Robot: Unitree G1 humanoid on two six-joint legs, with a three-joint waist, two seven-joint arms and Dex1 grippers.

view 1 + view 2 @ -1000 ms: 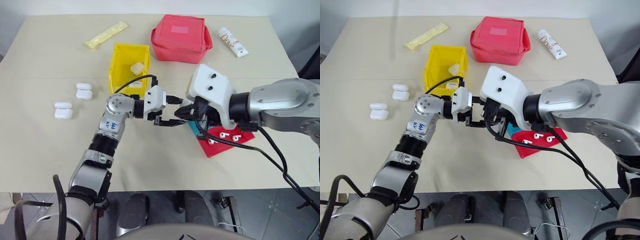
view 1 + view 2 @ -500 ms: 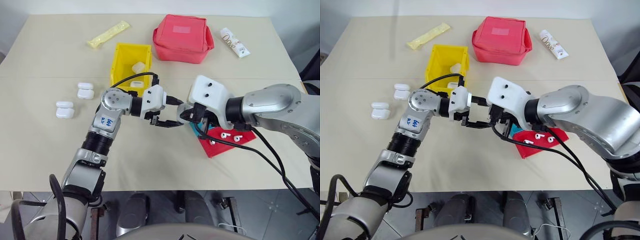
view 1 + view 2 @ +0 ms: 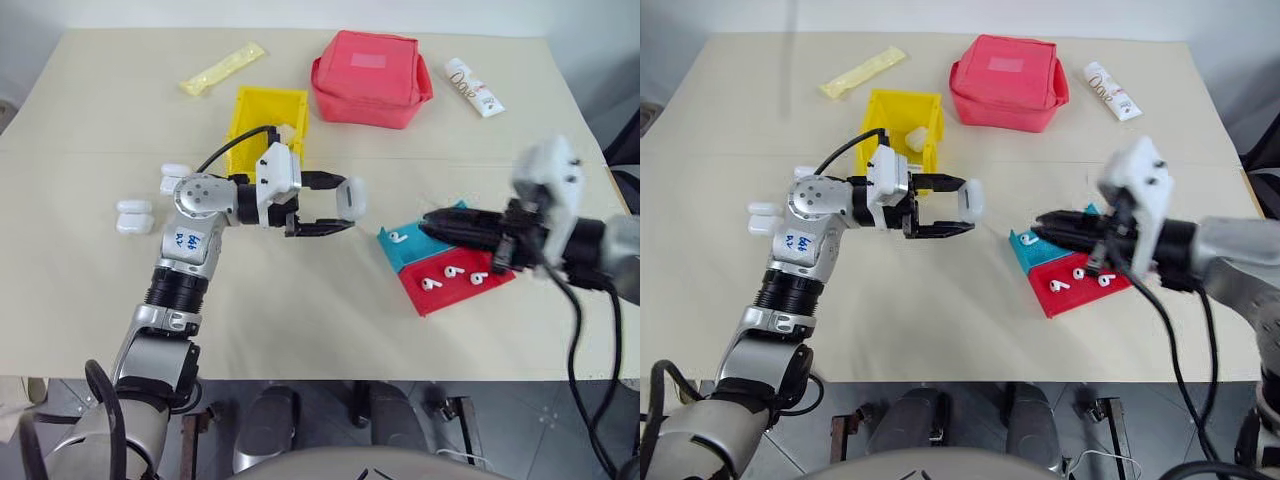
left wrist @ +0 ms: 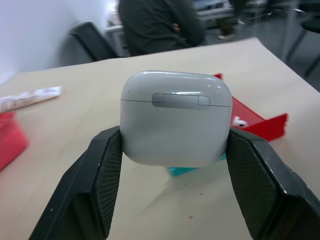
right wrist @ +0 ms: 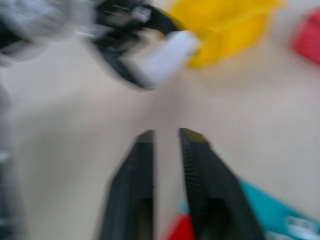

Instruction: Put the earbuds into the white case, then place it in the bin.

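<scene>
Behind the left end effector (image 3: 322, 208), just beyond its wrist, the yellow bin (image 3: 262, 122) is seen on the desk (image 3: 100, 120). The white case (image 4: 176, 116) is held above the desk, clamped by its two side faces between the black fingers (image 4: 102, 175), lid closed. Its glossy rigid shell is judged light but slippery, so a grip across the flat sides suits it best. Below the right end effector (image 3: 432, 224), the red tray (image 3: 455, 285) and teal tray (image 3: 405, 247) are found, with tiny earbuds (image 3: 431, 283) lying loose in them. The right fingers are parted by a narrow gap, grasping nothing. The earbuds are judged light, smooth and easily dropped.
</scene>
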